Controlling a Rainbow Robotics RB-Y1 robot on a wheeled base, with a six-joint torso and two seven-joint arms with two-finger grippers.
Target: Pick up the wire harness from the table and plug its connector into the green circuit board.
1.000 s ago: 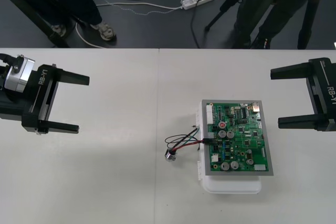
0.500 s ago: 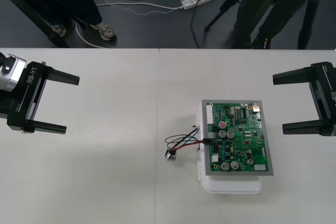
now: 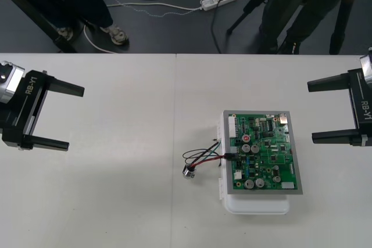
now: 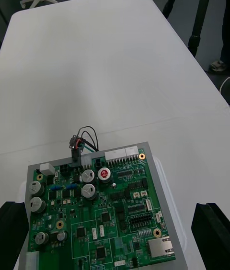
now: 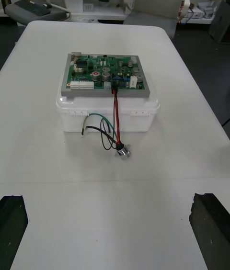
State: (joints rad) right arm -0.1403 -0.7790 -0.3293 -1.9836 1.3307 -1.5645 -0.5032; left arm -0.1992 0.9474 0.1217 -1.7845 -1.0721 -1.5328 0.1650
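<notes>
The board point(image 3: 261, 152) sits at 4 o'clock from the table's point(image 3: 116, 201) middle and hides most of its white base point(image 3: 256, 204). The harness point(image 3: 200, 158) trails from the board's 9 o'clock edge: the plug point(image 3: 231, 156) stands in a connector there, how deep too small to tell, and the socket point(image 3: 188, 171) lies on the table at 8 o'clock of the plug. The left gripper point(image 3: 75, 117) at 9 o'clock and the right gripper point(image 3: 310, 112) at 3 o'clock hang well apart from it, fingers spread wide and empty, bodies cut off at the view's sides
</notes>
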